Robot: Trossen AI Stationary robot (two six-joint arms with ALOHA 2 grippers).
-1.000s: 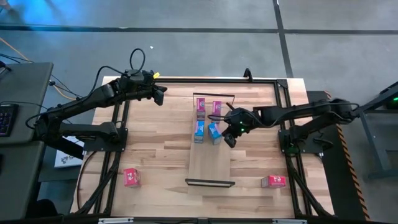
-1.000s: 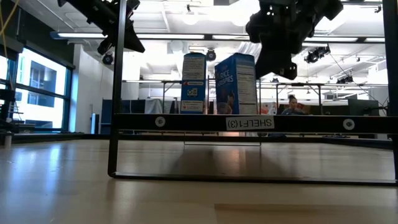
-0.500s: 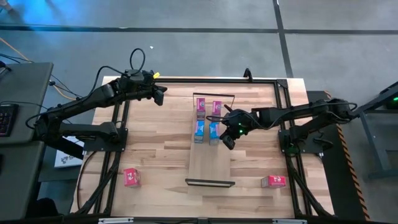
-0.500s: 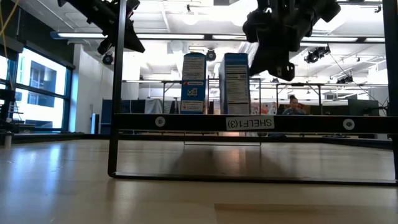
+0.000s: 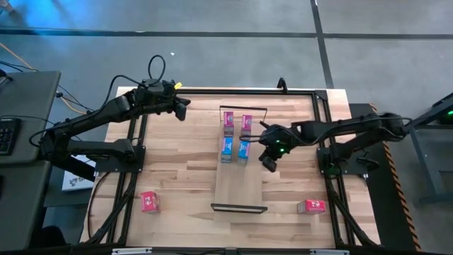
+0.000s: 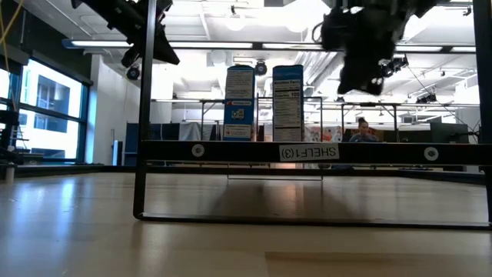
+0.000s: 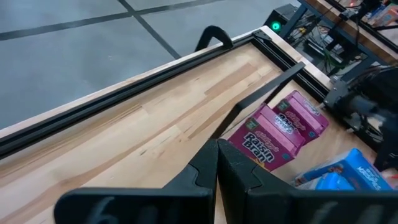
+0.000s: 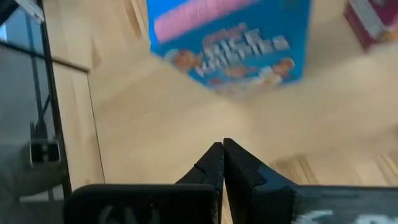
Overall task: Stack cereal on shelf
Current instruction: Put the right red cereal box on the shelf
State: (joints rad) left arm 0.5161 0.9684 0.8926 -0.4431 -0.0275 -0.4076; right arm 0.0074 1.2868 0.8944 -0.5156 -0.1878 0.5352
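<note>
The shelf (image 5: 241, 185) is a long light-wood board with black wire frames at both short ends. Two pink cereal boxes (image 5: 228, 120) (image 5: 247, 122) stand at its far end. Two light blue boxes (image 5: 227, 147) (image 5: 243, 150) stand upright side by side before them, also seen in the low view (image 6: 240, 104) (image 6: 287, 104). Two red boxes (image 5: 148, 201) (image 5: 311, 206) lie on the tabletop near the front corners. My right gripper (image 5: 269, 163) is shut, just right of the right blue box (image 8: 230, 43), touching nothing. My left gripper (image 5: 182, 110) hovers shut over the table's far left.
A black frame runs around the tabletop (image 5: 177, 163). The shelf's near wire frame (image 6: 231, 151) carries a label. The near half of the board holds no boxes. A person (image 6: 361, 131) sits in the room beyond the table.
My right gripper, shut, pushed the right blue box, turning it about until it stands square beside the left blue box. The gripper then drew away toward the table's right edge, clear of the box. The left arm kept still.
</note>
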